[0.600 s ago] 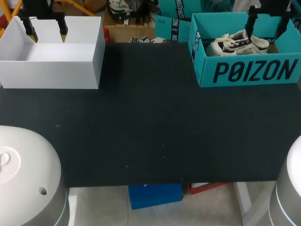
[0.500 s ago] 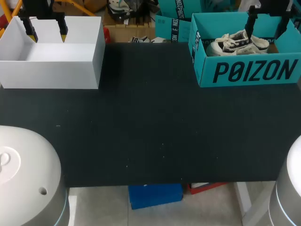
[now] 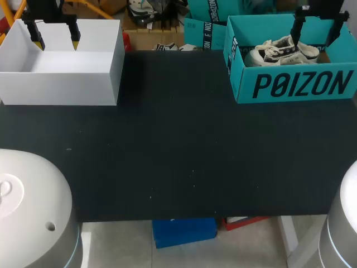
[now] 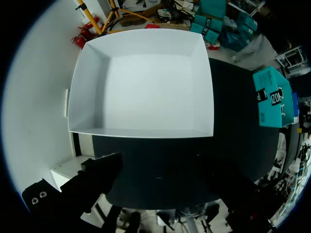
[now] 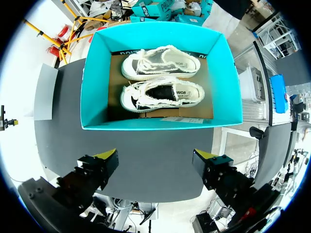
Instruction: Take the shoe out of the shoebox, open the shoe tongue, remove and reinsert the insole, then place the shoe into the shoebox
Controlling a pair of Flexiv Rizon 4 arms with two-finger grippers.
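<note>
Together, two white canvas shoes (image 5: 163,94) with dark linings lie side by side inside the teal shoebox (image 3: 295,84), parallel, toes pointing the same way, laces loose, on the brown cardboard floor of the box. A white paper slip (image 5: 182,120) rests on that floor beside the shoe nearer the gripper. The shoebox stands open-topped at the far right corner of the black table (image 3: 178,145). The right gripper (image 5: 156,156) hangs above the shoebox, its two yellow-tipped fingers spread wide with nothing between them, touching neither the box nor the shoes. At the far left corner of the table stands a white open box (image 3: 61,84), well apart from the shoebox. The left gripper (image 3: 56,39) hangs above this white box, fingers likewise parted and holding nothing. Both arm bases appear as pale rounded housings at the near left and near right corners of the table in the head view.
</note>
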